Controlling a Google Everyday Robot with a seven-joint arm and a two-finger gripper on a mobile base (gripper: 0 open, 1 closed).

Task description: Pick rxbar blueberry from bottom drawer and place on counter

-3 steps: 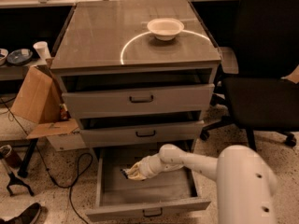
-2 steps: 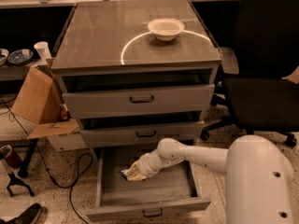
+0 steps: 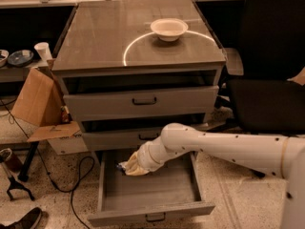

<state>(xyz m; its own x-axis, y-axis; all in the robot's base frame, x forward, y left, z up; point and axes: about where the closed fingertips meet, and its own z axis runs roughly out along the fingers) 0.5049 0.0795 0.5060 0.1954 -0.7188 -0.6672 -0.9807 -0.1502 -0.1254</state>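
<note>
Since a moment ago your arm has lifted, and the hand (image 3: 127, 167) has drawn a little up and left in the frame, toward the back of the open bottom drawer (image 3: 157, 197); it now sits left of centre in the lower half of the frame, inside that drawer and just below the front of the middle drawer (image 3: 114, 138); its tip shows pale tan against the grey drawer floor; the hand is closed, and it has hold of the rxbar blueberry. A dark corner of the rxbar blueberry shows at the fingertips. No label is legible from this view. At upper centre the desk (image 3: 95, 37) carries a white bowl (image 3: 168, 28), which rests on the top of a pale arc (image 3: 131, 49); a cardboard box (image 3: 35, 99) leans at the left edge; a black chair (image 3: 271, 80) fills the right.
</note>
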